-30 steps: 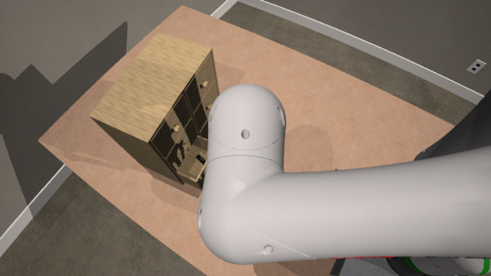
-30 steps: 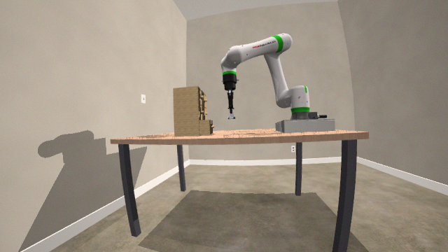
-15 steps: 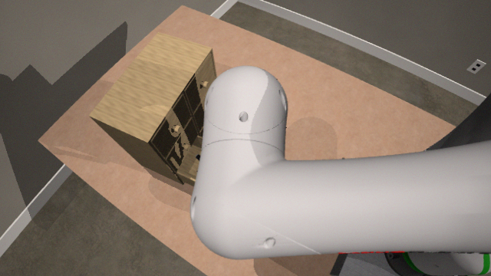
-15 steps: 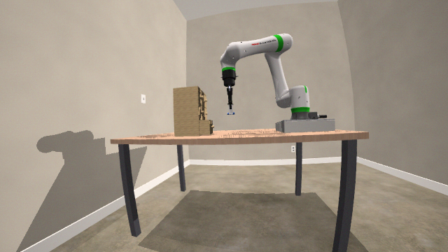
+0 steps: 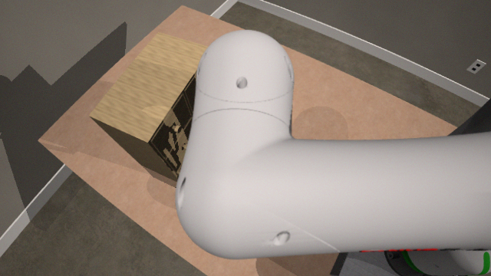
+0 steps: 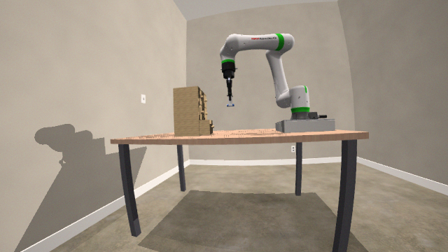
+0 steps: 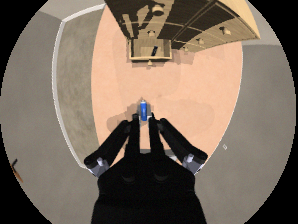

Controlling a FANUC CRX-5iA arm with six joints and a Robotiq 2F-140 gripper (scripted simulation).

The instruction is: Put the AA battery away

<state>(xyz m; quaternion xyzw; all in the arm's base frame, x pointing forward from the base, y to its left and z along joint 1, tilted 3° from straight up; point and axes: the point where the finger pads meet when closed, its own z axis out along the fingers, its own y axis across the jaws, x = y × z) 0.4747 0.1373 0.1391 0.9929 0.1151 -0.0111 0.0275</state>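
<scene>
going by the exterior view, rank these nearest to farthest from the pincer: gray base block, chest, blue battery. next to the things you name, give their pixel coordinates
1. Blue battery (image 7: pixel 144 111): held at the tips of the pincer (image 6: pixel 229 101) (image 7: pixel 143 109).
2. Chest (image 5: pixel 149 77) (image 6: pixel 186 110) (image 7: pixel 244 20): left of it in the picture.
3. Gray base block (image 5: pixel 353 264) (image 6: pixel 308 126): off to the right, under the arm's foot.

And up it comes! The hand (image 6: pixel 229 99) (image 7: pixel 143 109) has climbed higher above the table (image 5: pixel 368 111) (image 6: pixel 241 139) (image 7: pixel 200 85), the blue battery (image 7: pixel 144 111) rising with it. The forearm (image 5: pixel 364 192) (image 6: pixel 259 42), sloping a moment ago, has swung nearly level. From the top, the arm now covers more of the chest's front (image 5: pixel 180 126) (image 6: pixel 203 105) (image 7: pixel 185 22), and the open drawer (image 6: pixel 206 127) (image 7: pixel 142 59), glimpsed earlier, has slipped out of sight behind it.
</scene>
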